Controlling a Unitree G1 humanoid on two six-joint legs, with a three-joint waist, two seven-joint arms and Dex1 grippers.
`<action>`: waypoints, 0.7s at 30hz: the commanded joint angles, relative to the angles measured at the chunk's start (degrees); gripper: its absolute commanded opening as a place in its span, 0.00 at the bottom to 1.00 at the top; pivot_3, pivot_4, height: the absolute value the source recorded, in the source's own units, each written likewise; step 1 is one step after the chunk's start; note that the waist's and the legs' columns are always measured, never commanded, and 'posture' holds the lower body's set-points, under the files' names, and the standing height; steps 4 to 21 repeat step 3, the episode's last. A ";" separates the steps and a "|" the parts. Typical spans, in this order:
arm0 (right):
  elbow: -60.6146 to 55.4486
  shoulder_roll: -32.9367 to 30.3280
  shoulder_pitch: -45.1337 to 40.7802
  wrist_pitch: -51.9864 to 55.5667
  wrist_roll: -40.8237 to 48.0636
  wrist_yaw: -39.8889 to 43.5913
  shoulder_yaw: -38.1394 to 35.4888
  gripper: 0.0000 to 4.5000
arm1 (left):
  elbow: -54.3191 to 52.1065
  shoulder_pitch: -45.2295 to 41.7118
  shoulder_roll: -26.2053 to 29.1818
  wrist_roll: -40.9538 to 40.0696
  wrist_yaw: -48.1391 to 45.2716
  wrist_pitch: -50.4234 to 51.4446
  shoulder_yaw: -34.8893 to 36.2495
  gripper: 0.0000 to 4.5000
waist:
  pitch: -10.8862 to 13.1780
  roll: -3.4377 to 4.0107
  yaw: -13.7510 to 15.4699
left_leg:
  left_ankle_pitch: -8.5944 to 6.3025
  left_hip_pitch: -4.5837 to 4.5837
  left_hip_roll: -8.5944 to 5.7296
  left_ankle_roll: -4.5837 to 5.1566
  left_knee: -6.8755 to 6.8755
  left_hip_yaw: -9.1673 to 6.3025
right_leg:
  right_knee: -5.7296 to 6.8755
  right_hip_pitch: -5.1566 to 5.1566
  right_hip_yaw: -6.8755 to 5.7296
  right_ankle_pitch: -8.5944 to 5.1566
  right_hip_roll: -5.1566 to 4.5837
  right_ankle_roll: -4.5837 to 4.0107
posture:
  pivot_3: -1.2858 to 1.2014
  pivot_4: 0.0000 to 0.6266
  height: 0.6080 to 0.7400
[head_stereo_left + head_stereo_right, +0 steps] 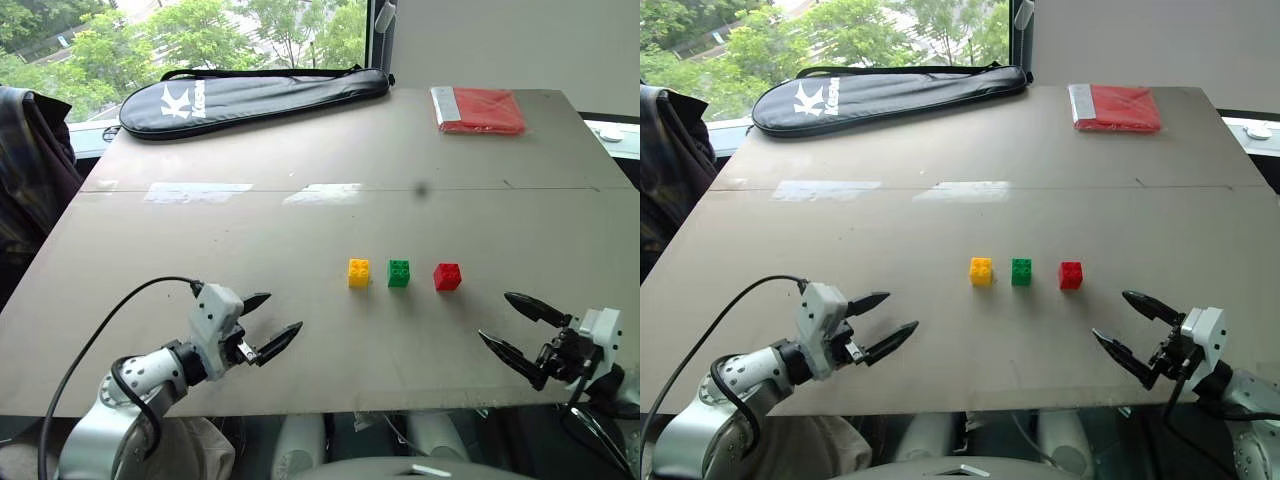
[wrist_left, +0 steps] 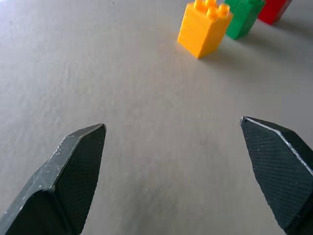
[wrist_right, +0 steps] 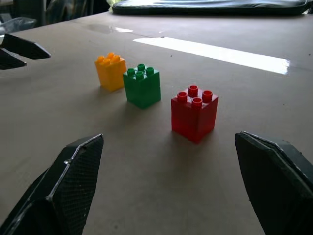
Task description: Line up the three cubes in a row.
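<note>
Three studded cubes stand in a row near the middle of the brown table (image 1: pixel 300 150): yellow cube (image 1: pixel 358 272), green cube (image 1: pixel 399 272), red cube (image 1: pixel 447 276), small gaps between them. My left gripper (image 1: pixel 278 320) is open near the front edge, left of the yellow cube and apart from it, fingers empty. My right gripper (image 1: pixel 510 325) is open at the front right, just short of the red cube, holding nothing. The right wrist view shows the red cube (image 3: pixel 194 112) closest, then green (image 3: pixel 142 85) and yellow (image 3: pixel 110 71).
A black racket bag (image 1: pixel 250 98) lies along the table's far left edge. A flat red packet (image 1: pixel 478 109) rests at the far right corner. Dark clothing (image 1: pixel 30 170) hangs off the left side. The table's front edge runs just below both grippers.
</note>
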 commanded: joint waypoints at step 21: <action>9.85 -2.55 -6.12 -2.45 1.09 9.76 -2.74 0.98 | -1.32 2.43 -1.18 2.88 -0.22 -5.45 -1.57 1.00 | 0.00 0.01 0.26 | 0.00 -0.02 0.02 0.00 0.00 -0.06 | 0.01 -0.01 -0.08 0.00 0.00 -0.01 | 0.52 0.24 0.76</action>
